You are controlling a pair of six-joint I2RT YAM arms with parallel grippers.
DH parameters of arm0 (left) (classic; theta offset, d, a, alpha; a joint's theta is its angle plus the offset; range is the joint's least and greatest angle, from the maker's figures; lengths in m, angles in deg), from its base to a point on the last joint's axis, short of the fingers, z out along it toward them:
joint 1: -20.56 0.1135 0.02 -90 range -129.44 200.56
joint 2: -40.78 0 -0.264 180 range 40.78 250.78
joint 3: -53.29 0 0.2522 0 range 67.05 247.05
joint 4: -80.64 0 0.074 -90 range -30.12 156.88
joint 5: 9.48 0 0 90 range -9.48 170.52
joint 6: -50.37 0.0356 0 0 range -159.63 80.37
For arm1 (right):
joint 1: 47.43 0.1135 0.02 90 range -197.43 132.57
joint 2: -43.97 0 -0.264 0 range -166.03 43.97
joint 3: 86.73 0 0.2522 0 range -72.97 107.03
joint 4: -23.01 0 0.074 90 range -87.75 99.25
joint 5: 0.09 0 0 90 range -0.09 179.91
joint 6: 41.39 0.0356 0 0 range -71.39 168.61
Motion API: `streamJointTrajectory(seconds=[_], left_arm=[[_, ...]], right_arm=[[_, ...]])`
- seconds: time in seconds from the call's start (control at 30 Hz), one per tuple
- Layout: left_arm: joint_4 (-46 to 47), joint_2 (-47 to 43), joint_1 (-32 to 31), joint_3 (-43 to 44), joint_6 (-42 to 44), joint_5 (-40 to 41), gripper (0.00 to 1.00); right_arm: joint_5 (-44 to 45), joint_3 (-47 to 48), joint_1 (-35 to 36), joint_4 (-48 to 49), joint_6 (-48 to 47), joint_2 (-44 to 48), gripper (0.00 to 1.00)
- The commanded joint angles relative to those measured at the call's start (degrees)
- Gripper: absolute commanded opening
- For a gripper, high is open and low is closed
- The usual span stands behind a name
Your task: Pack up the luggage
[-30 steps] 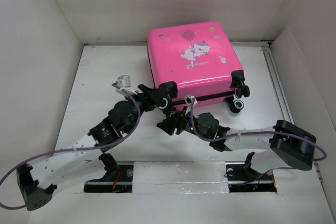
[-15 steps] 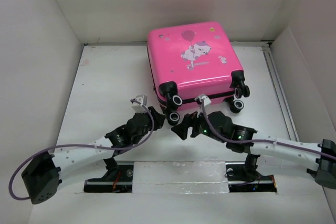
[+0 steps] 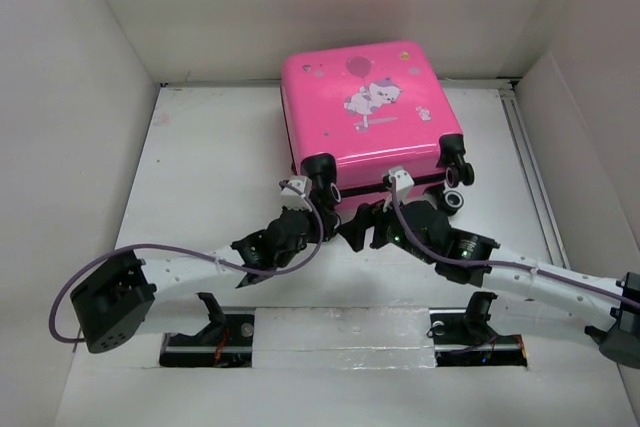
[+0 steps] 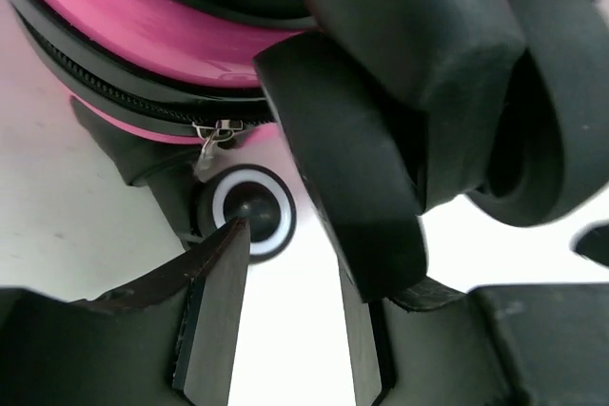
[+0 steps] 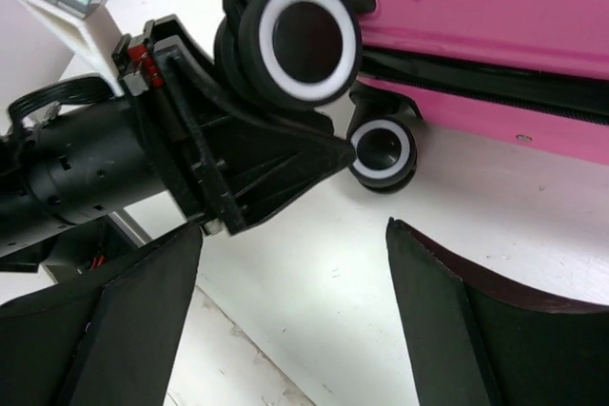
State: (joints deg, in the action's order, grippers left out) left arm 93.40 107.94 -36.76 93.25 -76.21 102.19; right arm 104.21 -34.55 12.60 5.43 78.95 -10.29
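Note:
The luggage [image 3: 360, 107], a bright-pink hard-shell suitcase with a cartoon print, lies shut and flat at the back centre, its black wheels toward me. My left gripper [image 3: 322, 195] is at the near-left wheel [image 3: 318, 165]. In the left wrist view its jaws [image 4: 285, 254] stand partly open with only white table between them. A black caster [image 4: 362, 187] looms against the right finger; a white-ringed wheel [image 4: 252, 211] and the zipper pull [image 4: 214, 135] lie just beyond. My right gripper [image 3: 352, 227] is just right of it, well above the table. Its jaws [image 5: 295, 235] are wide open and hold nothing.
White walls [image 3: 70, 97] close in the table on the left, back and right. The mounting rail [image 3: 340, 342] with both arm bases runs along the near edge. Purple cables [image 3: 180, 252] trail along both arms. In the right wrist view the left gripper's body [image 5: 190, 159] is close by.
The left arm has stretched right and forward to the suitcase's near-left wheel, and its jaws have narrowed. The right arm has shifted to the right, and its jaws have widened.

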Motion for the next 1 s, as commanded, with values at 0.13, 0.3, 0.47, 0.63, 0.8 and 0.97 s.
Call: streamJointTrajectory(seconds=[0.13, 0.3, 0.47, 0.63, 0.8, 0.97], left_arm=[[2.13, 2.28, 1.33, 5.18, 2.04, 14.01, 0.35], [1.51, 0.44, 1.33, 1.06, 0.02, 16.99, 0.35], [7.29, -2.72, 1.33, -6.75, -4.38, 18.33, 0.39], [19.51, -6.77, 2.47, -14.50, -2.63, 17.79, 0.44], [28.84, -5.11, 4.06, -15.12, 5.26, 15.42, 0.45], [37.62, 1.65, 4.06, -13.89, 11.08, 12.44, 0.47]], right_arm=[[-2.26, 0.52, -1.40, 2.32, -1.78, 0.90, 0.82], [-5.16, -0.80, -4.21, 3.54, -2.31, 1.53, 0.80], [-11.65, -2.03, -7.02, 7.59, -2.31, 2.14, 0.75], [-15.27, -0.63, -7.65, 11.01, -2.31, -1.44, 0.80], [-15.27, 2.19, -7.65, 13.04, -2.84, -5.59, 0.82], [-16.85, 1.66, -8.17, 16.11, -3.37, -6.73, 0.82]])
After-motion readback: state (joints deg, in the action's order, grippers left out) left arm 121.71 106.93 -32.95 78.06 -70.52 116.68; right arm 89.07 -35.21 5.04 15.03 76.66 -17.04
